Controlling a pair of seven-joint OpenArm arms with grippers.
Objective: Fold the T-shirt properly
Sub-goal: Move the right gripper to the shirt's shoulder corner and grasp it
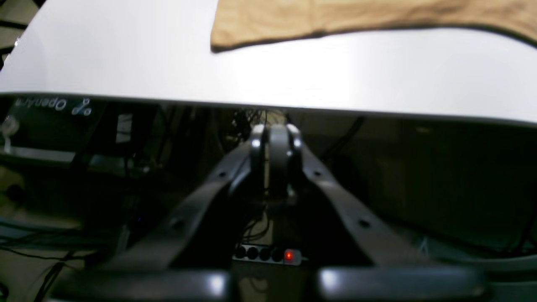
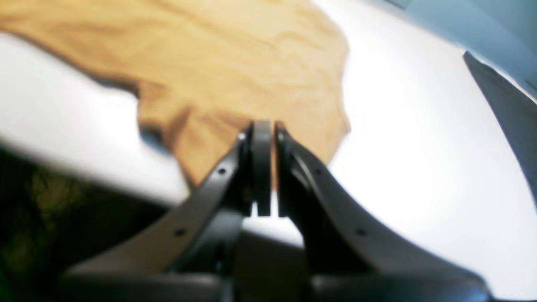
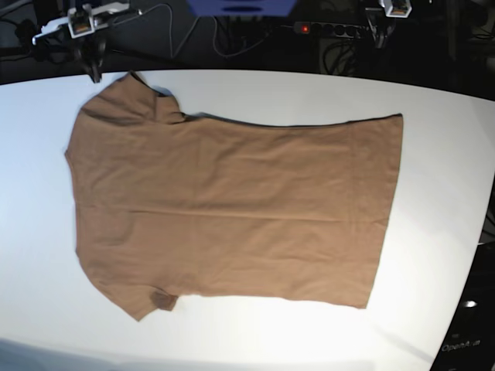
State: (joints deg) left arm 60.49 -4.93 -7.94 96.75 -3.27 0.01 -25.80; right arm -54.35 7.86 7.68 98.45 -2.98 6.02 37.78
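The tan-brown T-shirt (image 3: pixel 232 201) lies spread flat on the white table (image 3: pixel 433 154), collar end to the left and hem to the right. My right gripper (image 3: pixel 94 71) hangs shut at the table's far left edge, just beside the upper sleeve; in the right wrist view its tips (image 2: pixel 263 126) sit over that sleeve of the T-shirt (image 2: pixel 235 54), with no cloth seen pinched. My left gripper (image 1: pixel 275 134) is shut and empty, off the table's far edge and higher than the tabletop (image 1: pixel 126 63). The T-shirt's hem (image 1: pixel 335 16) lies beyond it on the table.
A power strip with a red light (image 1: pixel 268 254) and cables lie on the floor behind the table. A dark panel (image 2: pixel 503 109) borders the table at the right of the right wrist view. A black labelled base (image 3: pixel 464 340) stands by the near right corner.
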